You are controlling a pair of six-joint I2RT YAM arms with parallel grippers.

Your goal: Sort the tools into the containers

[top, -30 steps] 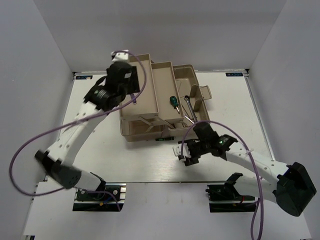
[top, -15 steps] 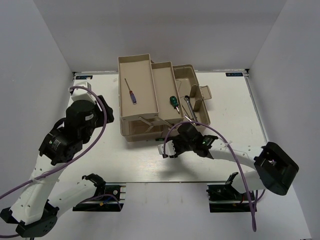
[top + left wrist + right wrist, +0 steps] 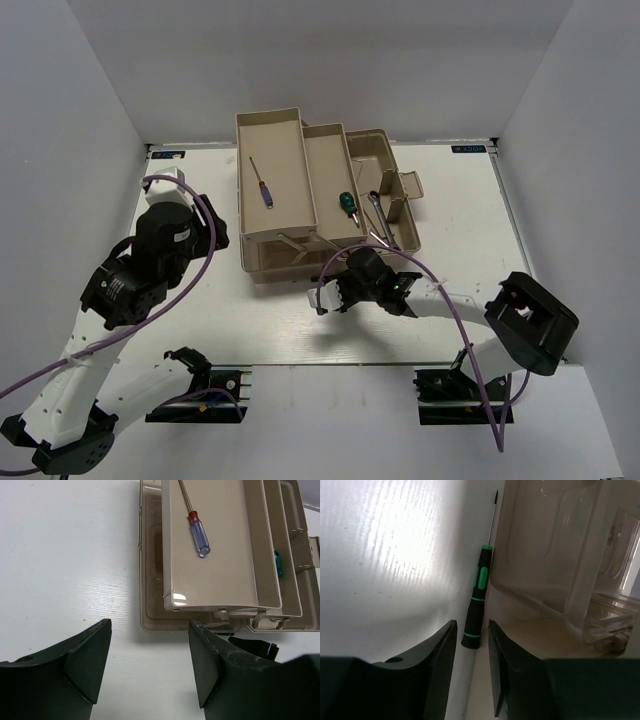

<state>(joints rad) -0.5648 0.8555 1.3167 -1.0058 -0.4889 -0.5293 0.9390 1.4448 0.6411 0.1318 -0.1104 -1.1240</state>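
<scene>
Right tool: jaws narrowly apart, straddling the butt of a precision screwdriver. A sliver of gap shows each side; no contact seen yet.

Left tool: jaws wide apart, nothing between them, hovering over the desk left of the toolbox.

Location: screwdriver lies flat on the desk, pressed along the toolbox's near wall.

Risks, as judged:
- Little room on the wall side. The inner finger may catch the wall and shove the toolbox, or nudge the handle out of line.
- The handle is thin and round, so it may roll or squirt out under the squeeze.
- The hold sits at the very butt, so the long shaft could droop or swing on lifting and snag a tray rim.

Appearance: slim black handle with a green grip patch and green collar, and a fine dark shaft whose tip points away from the wrist.

Already in the trays: blue-handled screwdriver and green-handled screwdriver.
</scene>
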